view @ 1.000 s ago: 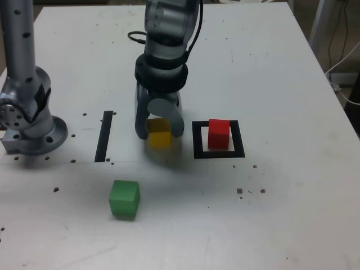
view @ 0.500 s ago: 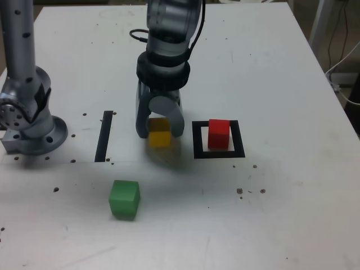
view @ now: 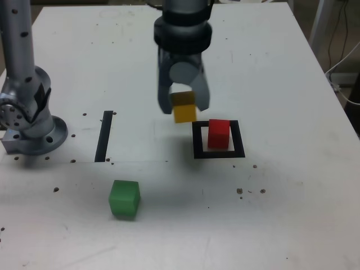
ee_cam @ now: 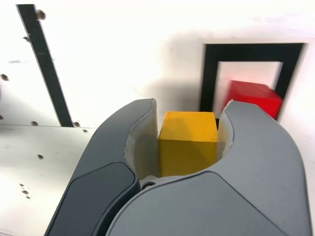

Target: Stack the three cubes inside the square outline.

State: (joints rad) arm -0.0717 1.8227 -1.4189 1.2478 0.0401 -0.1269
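Standing at the far left of the exterior view is the robot arm's grey lower link (view: 25, 84) on its round base, fixed to the white table (view: 292, 214). To its right a thin black strip (view: 104, 136) lies flat on the table, running from far to near; the wrist view also shows it (ee_cam: 47, 69). Nearer the camera and a little right of the strip sits the green cube (view: 124, 199), alone on the table and well apart from the other 2 cubes.

Further right, near the middle of the exterior view, the gripper (view: 183, 109) points down from the arm, its jaws clamped on the yellow cube (view: 184, 111). The wrist view shows the same cube (ee_cam: 188, 140) pinched between the 2 grey fingers (ee_cam: 256, 147), each pressed against an opposite face. In the exterior view the yellow cube hangs clear of the table, a faint shadow below it, and its lower corner sits just beside the far left corner of the square outline (view: 198, 140).

Right again, the square outline lies flat, a black frame with a white centre, and the red cube (view: 219, 134) stands upright inside it. The wrist view shows the outline (ee_cam: 209, 73) and the red cube (ee_cam: 253, 96) just past the gripper's tip.
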